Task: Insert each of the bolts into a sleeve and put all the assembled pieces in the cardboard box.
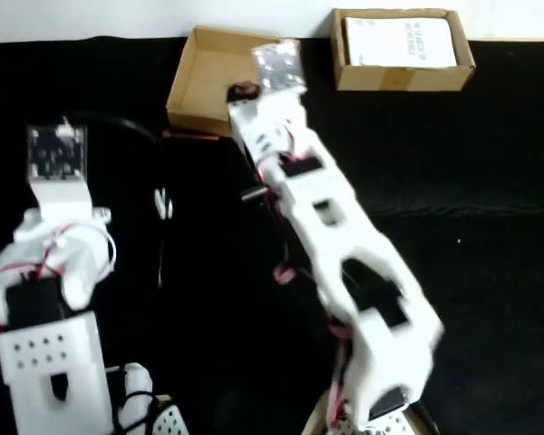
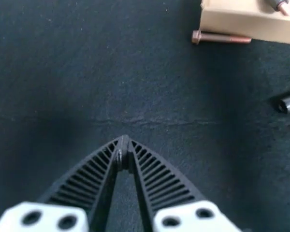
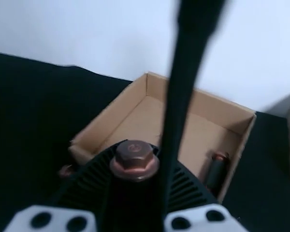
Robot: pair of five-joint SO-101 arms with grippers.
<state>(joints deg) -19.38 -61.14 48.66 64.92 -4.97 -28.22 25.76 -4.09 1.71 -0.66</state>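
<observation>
Right pincer (image 3: 154, 166) is clamped on a bolt (image 3: 134, 158) at the near edge of the cardboard box (image 3: 208, 104), and I see one assembled piece (image 3: 216, 170) lying inside. Left pincer (image 2: 123, 147) is closed on nothing above the bench (image 2: 87, 72). A loose bolt (image 2: 221, 37) lies just beside the box's outer wall, with a sleeve (image 2: 287, 102) nearby.

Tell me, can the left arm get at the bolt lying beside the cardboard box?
Probably yes: only bare cloth lies between the left gripper and the bolt. Its fingers are shut, though, and the bolt lies along the cardboard box wall, which may crowd a grasp.
</observation>
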